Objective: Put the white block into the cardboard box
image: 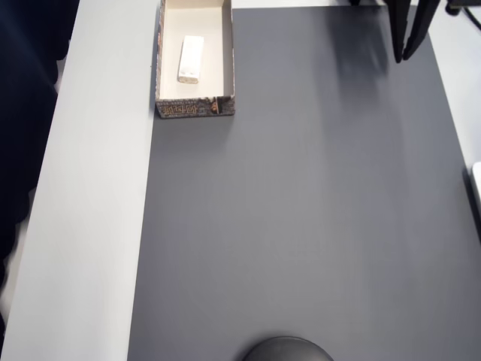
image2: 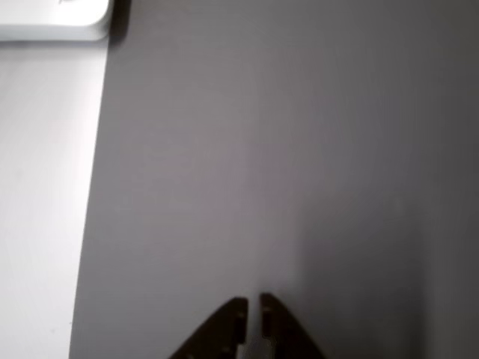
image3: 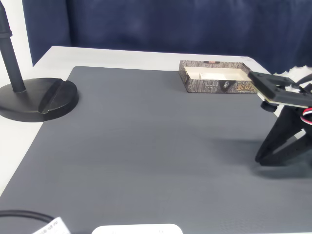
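Note:
The white block (image: 191, 59) lies flat inside the cardboard box (image: 195, 107), which stands at the top left of the grey mat in the overhead view. In the fixed view the box's brown printed wall (image3: 214, 86) faces the camera at the back right. My dark gripper (image: 404, 54) is far from the box, at the mat's top right corner in the overhead view. It points down at the mat (image3: 263, 157) with nothing in it. In the wrist view the fingertips (image2: 252, 302) stand almost together over bare mat, shut with just a thin slit between them.
The grey mat (image: 301, 210) covers most of the table, with a white table strip (image: 98, 188) beside it. A black stand base (image3: 41, 100) sits at the mat's edge. A flat white object (image2: 52, 22) lies off the mat.

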### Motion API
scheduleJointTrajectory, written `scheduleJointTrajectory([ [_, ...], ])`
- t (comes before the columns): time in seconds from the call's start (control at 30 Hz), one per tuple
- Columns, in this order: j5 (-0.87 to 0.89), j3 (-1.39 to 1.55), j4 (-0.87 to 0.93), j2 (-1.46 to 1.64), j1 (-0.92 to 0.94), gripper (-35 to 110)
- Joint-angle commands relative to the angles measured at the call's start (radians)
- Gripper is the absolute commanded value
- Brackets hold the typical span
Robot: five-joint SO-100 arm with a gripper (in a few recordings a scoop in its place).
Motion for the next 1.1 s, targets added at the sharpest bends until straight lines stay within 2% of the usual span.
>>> scheduleJointTrajectory([
  [0.0, -0.008, 0.012, -0.005, 0.035, 0.0, -2],
  [1.07, -0.003, 0.124, 0.014, 0.114, 0.002, -2],
])
